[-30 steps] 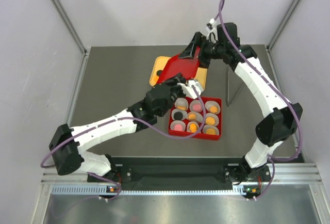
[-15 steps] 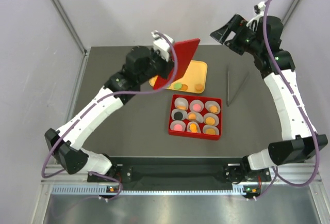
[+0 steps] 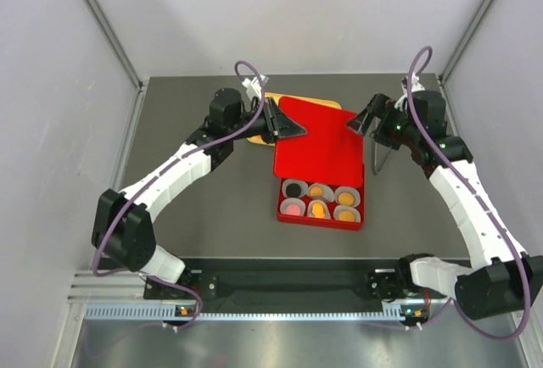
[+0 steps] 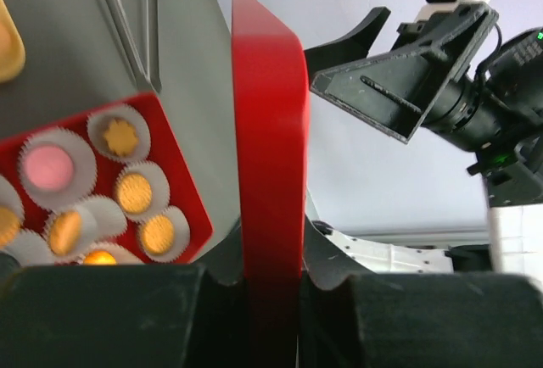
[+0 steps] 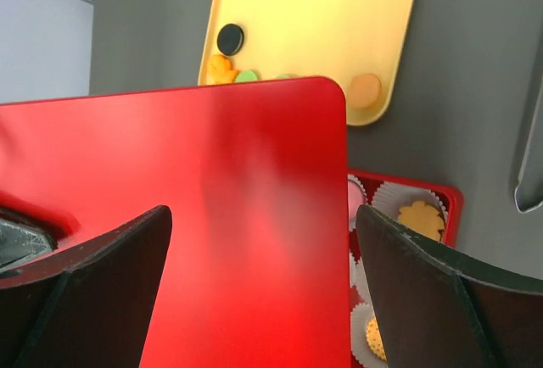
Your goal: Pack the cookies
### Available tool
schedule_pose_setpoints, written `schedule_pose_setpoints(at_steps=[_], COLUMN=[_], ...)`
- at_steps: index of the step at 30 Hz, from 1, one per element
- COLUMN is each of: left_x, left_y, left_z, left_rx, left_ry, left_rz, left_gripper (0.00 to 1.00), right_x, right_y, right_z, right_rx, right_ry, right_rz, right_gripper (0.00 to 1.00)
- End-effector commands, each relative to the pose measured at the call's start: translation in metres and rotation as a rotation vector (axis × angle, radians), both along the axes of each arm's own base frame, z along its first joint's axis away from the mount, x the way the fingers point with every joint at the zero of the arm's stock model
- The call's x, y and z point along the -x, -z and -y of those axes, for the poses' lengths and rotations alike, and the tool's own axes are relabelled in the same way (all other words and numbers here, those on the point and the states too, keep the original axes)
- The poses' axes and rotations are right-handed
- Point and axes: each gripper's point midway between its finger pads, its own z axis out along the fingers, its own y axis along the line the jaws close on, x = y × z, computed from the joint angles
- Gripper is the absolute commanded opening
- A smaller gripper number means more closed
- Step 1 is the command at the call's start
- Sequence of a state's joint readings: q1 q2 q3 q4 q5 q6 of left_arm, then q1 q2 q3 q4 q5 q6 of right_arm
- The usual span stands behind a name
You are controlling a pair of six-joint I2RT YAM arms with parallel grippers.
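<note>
The red lid (image 3: 318, 135) had swung down over the red box (image 3: 321, 223), hiding its far row, so the packing looked nearly finished, with closing the step in hand. The left gripper (image 3: 282, 124) was clamped tight on the lid's left edge. The right gripper (image 3: 371, 122) stood wide open and empty just beside the right edge; whether it touched the lid could not be told. The cookies (image 3: 316, 209) sat in paper cups in the box's two near rows, though a few lay on the yellow tray (image 5: 314, 12) beyond. Half a second before, the lid had stood upright over that tray, clear of the box, and the right arm had been raised well away. The lid looked not yet seated.
</note>
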State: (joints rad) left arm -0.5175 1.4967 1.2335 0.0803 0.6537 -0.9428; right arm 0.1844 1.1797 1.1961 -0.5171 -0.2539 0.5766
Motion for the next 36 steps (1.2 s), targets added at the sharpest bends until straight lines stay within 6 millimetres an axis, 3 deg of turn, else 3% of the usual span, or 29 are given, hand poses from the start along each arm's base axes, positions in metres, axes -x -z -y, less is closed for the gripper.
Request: schedule_pose_setpoints(at_steps=[1, 6, 13, 21, 36], left_x=[0.015, 0.019, 0.020, 0.023, 0.025], left_y=[-0.024, 0.016, 0.053, 0.077, 0.116], left_z=[0.006, 0.009, 0.017, 0.027, 0.036], left_rx=[0.158, 0.148, 0.144, 0.156, 0.136], left_ry=[0.075, 0.101, 0.127, 0.163, 0.189], left_rz=[-0.018, -0.116, -0.160, -0.182, -0.227], left_gripper=[0.00, 0.00, 0.00, 0.00, 0.00], right_x=[0.008, 0.023, 0.038, 0.051, 0.064], right_y=[-0.013, 0.008, 0.038, 0.074, 0.116], right_z=[0.009, 0.013, 0.020, 0.024, 0.023], right_rx=[0.007, 0.011, 0.035, 0.052, 0.026], right_ry=[0.020, 0.032, 0.045, 0.053, 0.035], right_rz=[0.103, 0.076, 0.043, 0.015, -0.005], right_gripper=[0.89, 0.89, 0.89, 0.92, 0.99])
